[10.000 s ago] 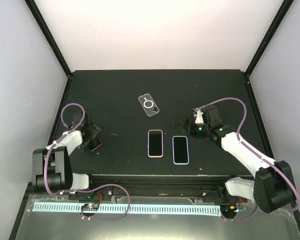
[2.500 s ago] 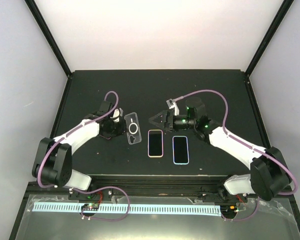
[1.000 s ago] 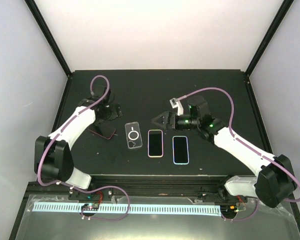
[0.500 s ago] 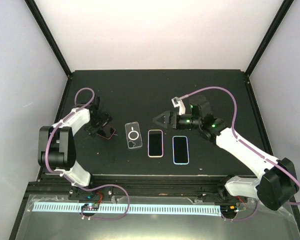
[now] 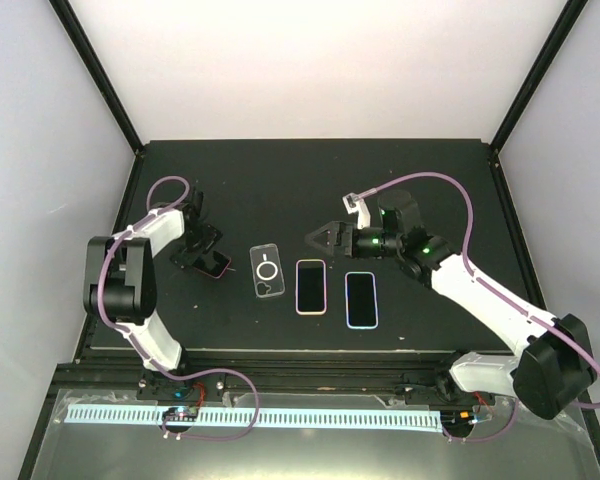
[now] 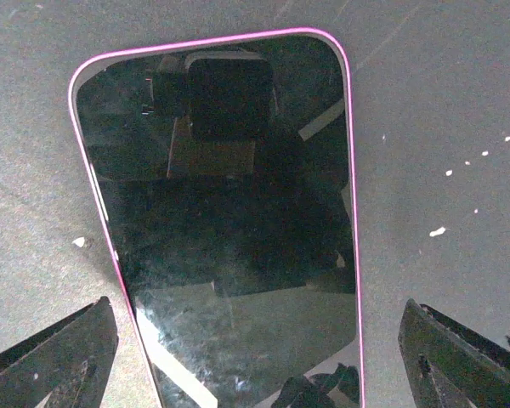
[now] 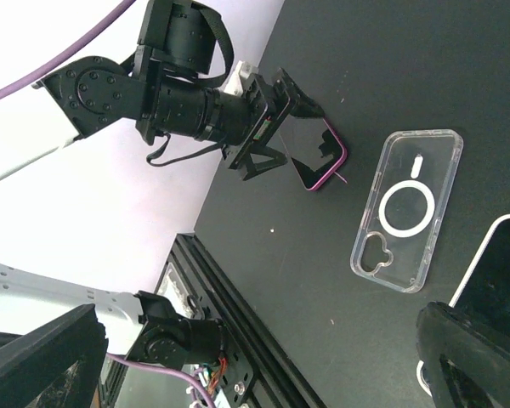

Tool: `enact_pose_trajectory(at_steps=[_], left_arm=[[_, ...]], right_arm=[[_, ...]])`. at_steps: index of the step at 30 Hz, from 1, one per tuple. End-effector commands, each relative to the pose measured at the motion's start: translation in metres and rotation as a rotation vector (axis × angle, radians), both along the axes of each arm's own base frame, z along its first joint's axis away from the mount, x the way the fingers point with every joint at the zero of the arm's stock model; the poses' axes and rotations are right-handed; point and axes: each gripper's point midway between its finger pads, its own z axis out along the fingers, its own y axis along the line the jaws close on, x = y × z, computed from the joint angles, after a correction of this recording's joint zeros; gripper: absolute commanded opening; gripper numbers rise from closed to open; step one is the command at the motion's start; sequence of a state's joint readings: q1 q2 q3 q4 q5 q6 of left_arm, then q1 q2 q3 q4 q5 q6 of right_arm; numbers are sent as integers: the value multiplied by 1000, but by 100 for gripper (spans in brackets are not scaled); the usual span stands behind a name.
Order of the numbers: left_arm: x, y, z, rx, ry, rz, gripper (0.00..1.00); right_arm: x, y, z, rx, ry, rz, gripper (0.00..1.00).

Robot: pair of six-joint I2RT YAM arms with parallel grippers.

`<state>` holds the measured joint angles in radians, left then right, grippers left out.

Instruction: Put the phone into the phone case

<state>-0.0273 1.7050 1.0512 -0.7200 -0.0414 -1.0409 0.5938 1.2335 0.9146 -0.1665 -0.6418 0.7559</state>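
Note:
A phone [image 5: 214,264] with a magenta rim and dark screen lies face up at the table's left; it fills the left wrist view [image 6: 229,229]. My left gripper [image 5: 200,248] hangs just over it, open, its fingertips [image 6: 64,353] standing outside the phone's two long edges with table showing between. The clear phone case [image 5: 267,271] with a white ring lies flat just right of that phone, also seen in the right wrist view as the case [image 7: 406,210] beside the phone [image 7: 319,157]. My right gripper [image 5: 322,238] hovers open above the table's middle, holding nothing.
Two more phones lie face up right of the case: a pink-rimmed one [image 5: 311,286] and a pale blue-rimmed one [image 5: 361,299]. The black rail [image 5: 310,362] runs along the near table edge. Black frame posts stand at the table's back corners.
My left gripper is over the magenta phone as before, a little further right and back, and its jaws have narrowed slightly. The right arm has risen and moved toward the table's middle. The case has moved left and toward the near edge, the magenta phone right and back; the other two phones lie as before.

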Motion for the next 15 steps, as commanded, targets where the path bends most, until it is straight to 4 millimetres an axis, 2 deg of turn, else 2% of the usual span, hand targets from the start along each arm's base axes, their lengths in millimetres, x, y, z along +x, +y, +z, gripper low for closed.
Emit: enact_pose_trajectory(at_steps=[1,9,15], left_arm=[[9,5,3,16,2,41,93],[12,8,-3,29,21,54,96],[11,3,-15,7,59,55,96]], right_arm=[[8,2,10,5,-41,-6,100],[10,3,4,-5,-34,-6,100],[11,3,4,-5,-34,-6,100]])
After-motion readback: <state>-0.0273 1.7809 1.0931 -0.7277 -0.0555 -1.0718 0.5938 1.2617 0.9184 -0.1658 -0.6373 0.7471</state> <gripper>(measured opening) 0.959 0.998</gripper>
